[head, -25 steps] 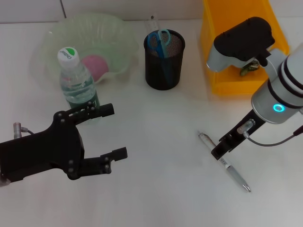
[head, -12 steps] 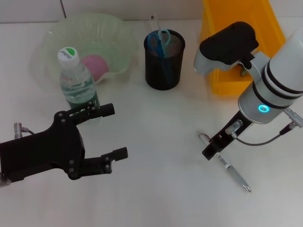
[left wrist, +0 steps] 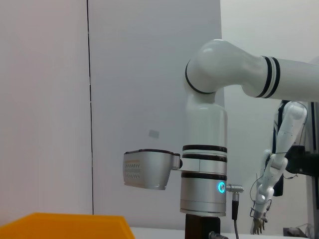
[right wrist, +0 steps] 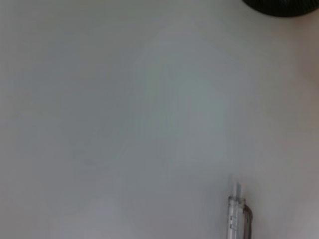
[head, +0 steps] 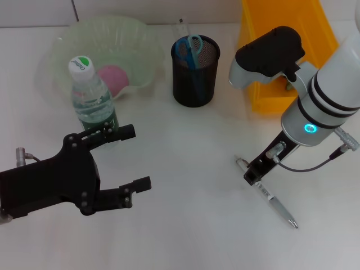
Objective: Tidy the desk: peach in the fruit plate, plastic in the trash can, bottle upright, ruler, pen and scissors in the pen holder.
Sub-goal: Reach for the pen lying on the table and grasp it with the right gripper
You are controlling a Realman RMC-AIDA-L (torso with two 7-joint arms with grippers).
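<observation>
Head view: pen (head: 269, 194) lies flat on the white desk (head: 191, 225) at about 4 o'clock from centre, tip toward 5 o'clock; right gripper (head: 254, 172) sits low over the pen's upper end, can't tell if its fingers are apart or clamped; left gripper (head: 138, 158) hangs at 8 o'clock over bare desk, fingers wide apart, holding nothing; bottle (head: 91, 97) stands upright at 10 o'clock, just above the left gripper's upper finger; peach (head: 113, 78) lies in the pale green fruit plate (head: 132, 42), touching distance behind the bottle; black mesh pen holder (head: 195, 71) at 12 o'clock with blue-handled scissors (head: 188, 48) inside and a clear ruler (head: 181, 25) poking out at its back rim; yellow trash can (head: 281, 17) at 1-2 o'clock, partly hidden by the right arm.

Left wrist view: right arm's white body (left wrist: 205, 154) with a lit ring, trash can edge (left wrist: 65, 226) at 7 o'clock; no fingers of its own seen.

Right wrist view: pen end (right wrist: 238, 214) at 5 o'clock on desk; pen holder base (right wrist: 281, 6) at 1 o'clock; own fingers not shown.
</observation>
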